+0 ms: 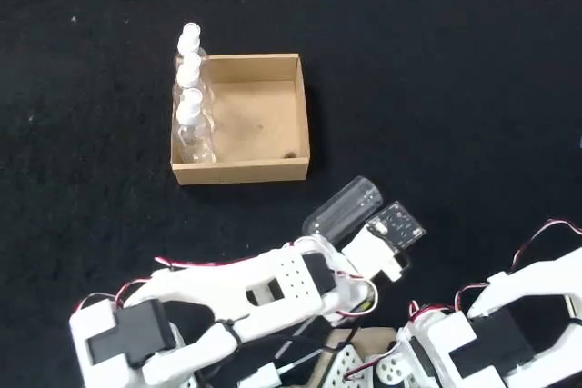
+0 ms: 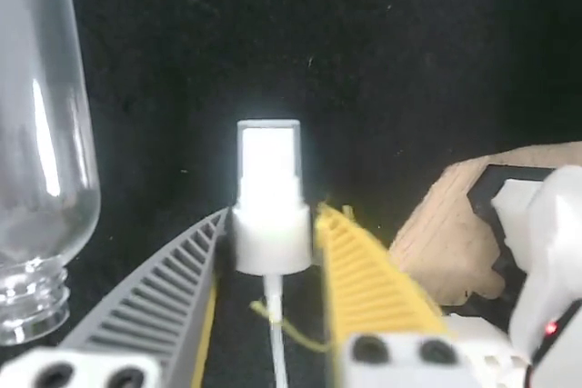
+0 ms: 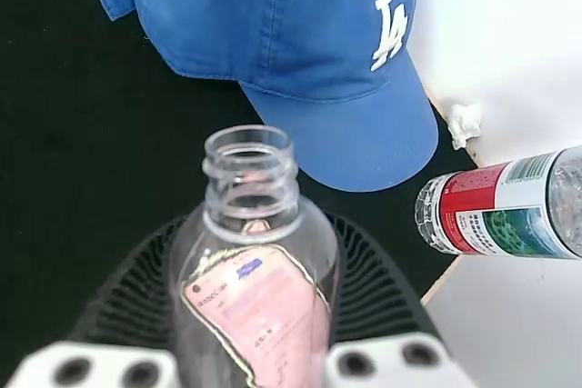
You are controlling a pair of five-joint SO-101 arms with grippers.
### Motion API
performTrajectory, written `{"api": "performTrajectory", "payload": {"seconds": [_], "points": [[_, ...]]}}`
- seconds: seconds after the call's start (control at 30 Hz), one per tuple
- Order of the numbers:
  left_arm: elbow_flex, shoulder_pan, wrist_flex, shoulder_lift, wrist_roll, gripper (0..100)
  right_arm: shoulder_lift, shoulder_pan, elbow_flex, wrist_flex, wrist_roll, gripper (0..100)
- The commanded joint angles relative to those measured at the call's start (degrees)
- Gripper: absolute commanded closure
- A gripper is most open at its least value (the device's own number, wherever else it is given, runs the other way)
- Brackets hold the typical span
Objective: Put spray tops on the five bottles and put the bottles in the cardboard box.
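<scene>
Spray top [image 2: 269, 211] between left gripper's slightly open fingers; uncapped held bottle [image 3: 255, 270] clamped in right gripper [image 3: 259, 252].
Three capped bottles [image 1: 190, 102] are stood in a row against the left wall inside the cardboard box [image 1: 241, 171]. Off the box's near right corner a bare bottle [image 1: 344, 209] is seen, tilted and just beside the left gripper; contact between them cannot be told. The left fingers [image 2: 364, 288] are opening around the white spray top, either side of its collar, with the stem trailing back between them. The black right fingers [image 3: 127, 288] are pressed to both sides of the labelled held bottle, its neck open. A blue cap [image 3: 300, 52] is noted beyond it.
</scene>
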Motion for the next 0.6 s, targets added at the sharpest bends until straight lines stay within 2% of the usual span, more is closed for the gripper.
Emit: {"api": "performTrajectory", "payload": {"seconds": [0.0, 0.2, 0.57], "points": [[-5.85, -0.84, 3.43, 1.49, -3.34, 82, -0.4, 0.53, -3.82, 0.26, -0.44, 98.8], [-15.16, -0.92, 13.19, 7.03, -4.13, 85, -0.31, 0.53, -3.3, 0.26, -0.44, 98.8], [-22.46, -0.75, 14.07, 15.65, -3.87, 84, 0.04, 0.97, -3.21, 0.26, -0.18, 98.8]]}}
